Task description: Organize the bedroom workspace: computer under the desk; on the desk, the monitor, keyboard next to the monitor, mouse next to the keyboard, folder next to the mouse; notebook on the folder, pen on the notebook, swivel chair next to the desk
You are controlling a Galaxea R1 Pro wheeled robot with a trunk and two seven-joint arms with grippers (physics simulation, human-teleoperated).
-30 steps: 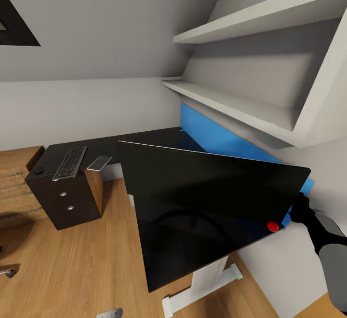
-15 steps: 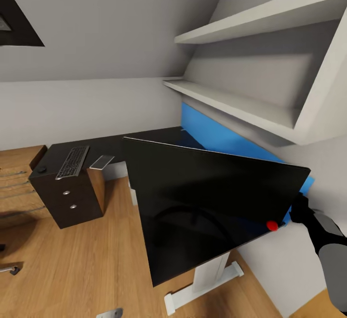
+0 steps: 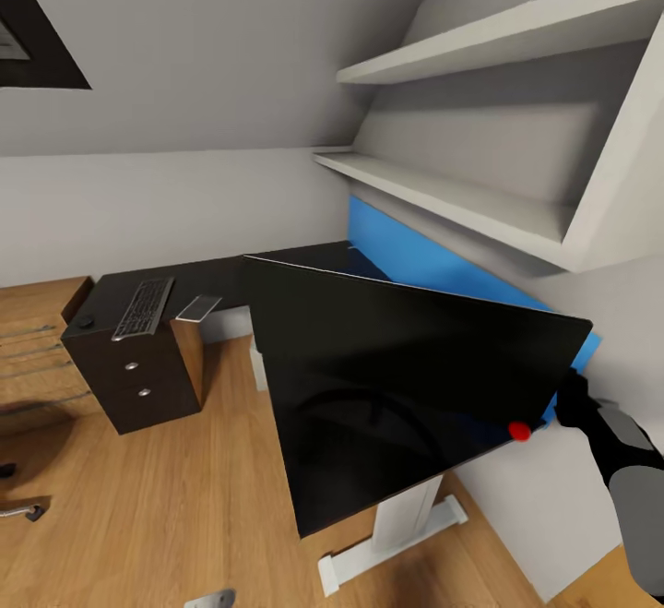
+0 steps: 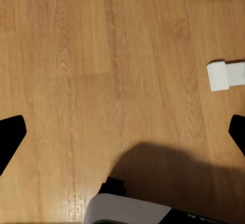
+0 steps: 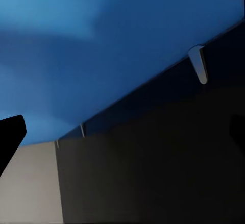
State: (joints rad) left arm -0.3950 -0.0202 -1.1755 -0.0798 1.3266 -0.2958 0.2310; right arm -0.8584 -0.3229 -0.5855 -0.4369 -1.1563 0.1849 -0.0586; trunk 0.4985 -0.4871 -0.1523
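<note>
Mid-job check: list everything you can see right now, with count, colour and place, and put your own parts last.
desk: 1, black top, white legs, along the wall.
monitor: 1, black, tilted, over the desk's near end.
keyboard: 1, dark grey, on the desk's far end.
mouse: 1, black, beside the keyboard.
notebook: 1, grey, on the keyboard's other side.
blue back panel: 1, behind the desk.
shelves: 2, white, above.
left gripper: open, over wood floor.
right gripper: black, at the monitor's corner.

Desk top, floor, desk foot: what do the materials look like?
Desk top: matte black, probably laminate or painted board; flat, almost no glare. Floor: light wood planks, satin finish; grain lines and board seams show, also in the left wrist view. Desk foot: plain white, smooth, likely painted metal, though the render leaves that open.
</note>
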